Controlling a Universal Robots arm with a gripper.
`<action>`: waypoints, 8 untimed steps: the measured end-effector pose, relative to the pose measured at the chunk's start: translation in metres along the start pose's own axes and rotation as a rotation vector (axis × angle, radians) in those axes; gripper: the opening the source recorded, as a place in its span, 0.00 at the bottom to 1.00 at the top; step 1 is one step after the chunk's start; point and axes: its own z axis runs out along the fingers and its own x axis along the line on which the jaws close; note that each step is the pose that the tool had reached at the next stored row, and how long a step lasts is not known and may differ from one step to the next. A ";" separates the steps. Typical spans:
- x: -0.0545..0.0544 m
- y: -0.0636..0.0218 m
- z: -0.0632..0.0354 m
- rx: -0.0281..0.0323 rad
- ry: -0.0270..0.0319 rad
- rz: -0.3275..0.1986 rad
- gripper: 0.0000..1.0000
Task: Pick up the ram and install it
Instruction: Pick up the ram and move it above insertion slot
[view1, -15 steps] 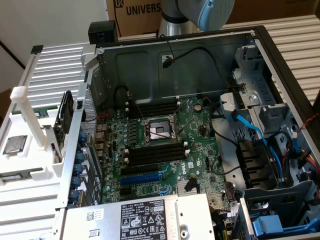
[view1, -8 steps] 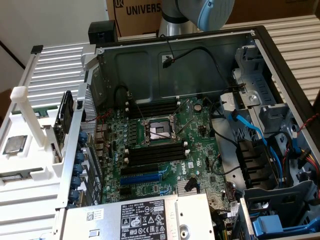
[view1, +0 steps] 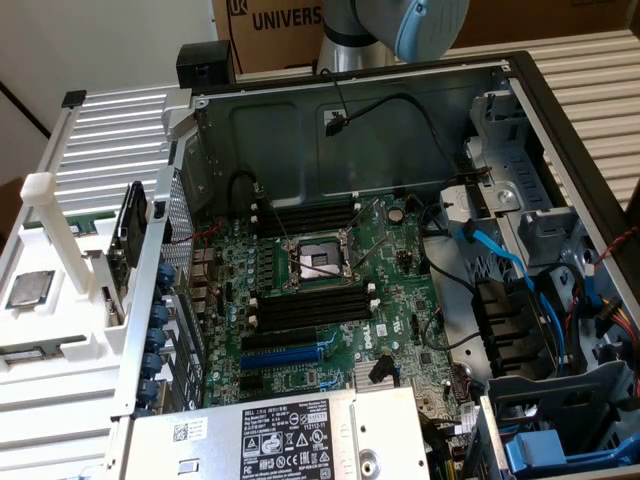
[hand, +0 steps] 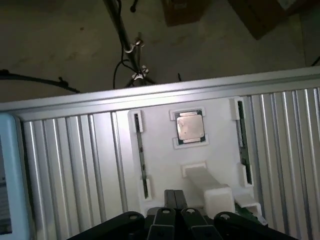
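Two thin dark ram sticks stand on edge in the white holder (hand: 165, 165), one (hand: 141, 160) on one side of a silver processor chip (hand: 190, 126) and the other (hand: 243, 137) on the opposite side. High above the holder hangs my gripper (hand: 174, 202), with its black fingers together and nothing between them. In the exterior view the holder (view1: 70, 330) sits at the left, outside the open computer case, and only the arm (view1: 400, 25) shows, not the gripper. The black memory slots (view1: 310, 305) on the green motherboard (view1: 330, 330) show no stick in them.
A white post (hand: 212, 190) rises from the holder near the gripper. The ribbed metal table (hand: 70, 160) ends at an edge (hand: 150, 92) with floor and cables beyond. In the case are a processor socket (view1: 315, 262), a blue expansion slot (view1: 290, 352), blue cables (view1: 500, 260) and a power supply (view1: 290, 440).
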 end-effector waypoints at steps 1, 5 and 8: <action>0.000 -0.0005 -0.0001 0.0011 -0.0001 -0.007 0.10; 0.003 -0.0035 -0.0001 0.0017 -0.0005 -0.025 0.10; 0.008 -0.0046 0.0003 0.0017 -0.0006 -0.027 0.10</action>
